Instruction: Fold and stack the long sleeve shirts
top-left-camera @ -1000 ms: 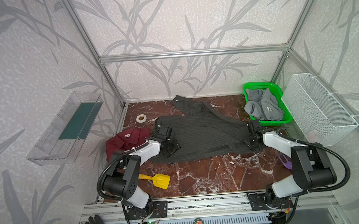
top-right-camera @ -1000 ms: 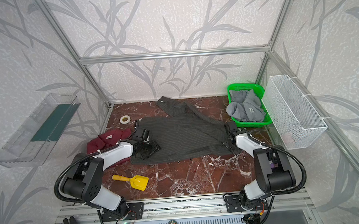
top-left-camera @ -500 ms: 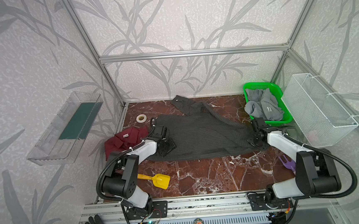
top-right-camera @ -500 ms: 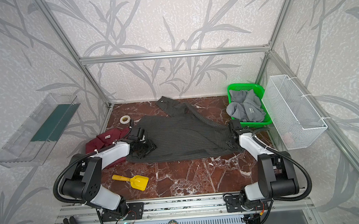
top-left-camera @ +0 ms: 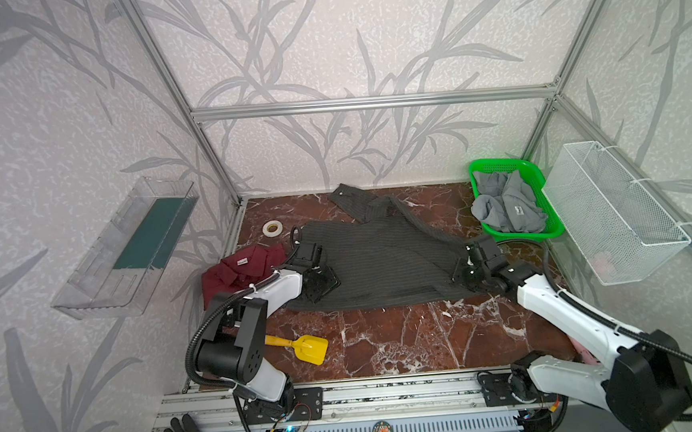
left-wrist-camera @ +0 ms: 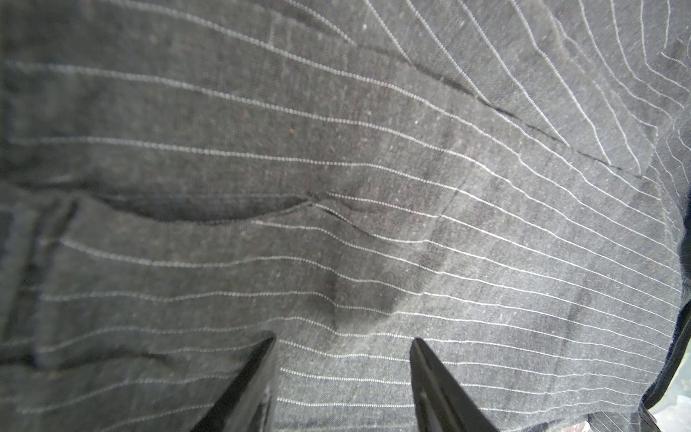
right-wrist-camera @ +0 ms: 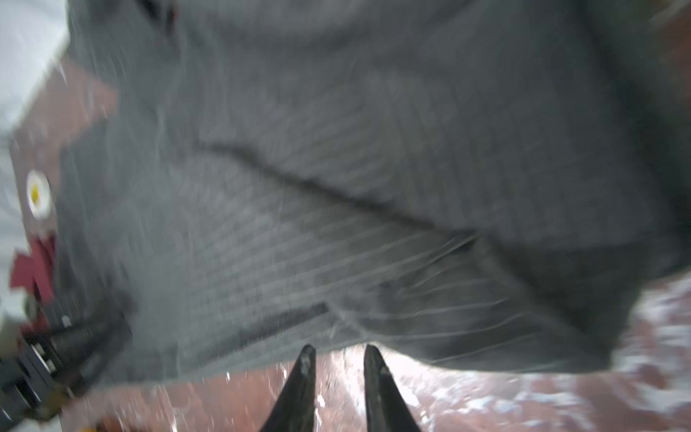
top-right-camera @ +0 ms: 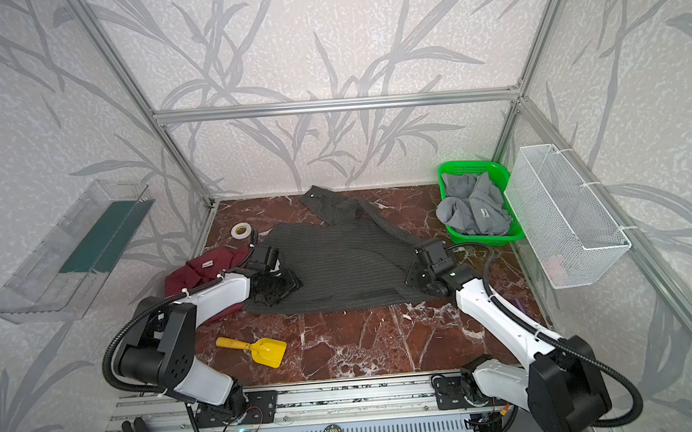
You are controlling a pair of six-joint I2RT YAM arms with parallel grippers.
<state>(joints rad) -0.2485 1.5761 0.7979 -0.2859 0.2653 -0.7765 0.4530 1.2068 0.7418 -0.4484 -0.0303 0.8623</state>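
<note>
Red-brown marble bench (top-left-camera: pixel 386 339) is carrying the dark charcoal pinstriped cloth shirt (top-left-camera: pixel 381 260), spread centrally. Your left pincer (left-wrist-camera: pixel 342 338) is standing open over it, right pincer (right-wrist-camera: pixel 336 346) narrowly open, empty, at its edge. Risk: you may be grabbing one layer, bunching it.

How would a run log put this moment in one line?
pinstripe shirt: spread on table | left fingers: open over it | right fingers: slightly apart at its edge | grey shirt: in green basket

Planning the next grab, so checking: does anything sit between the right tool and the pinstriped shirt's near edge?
Nothing visible does. The right tool points at the hem of the pinstriped shirt with only bare marble table between its tips. The yellow shovel lies well aside.
</note>
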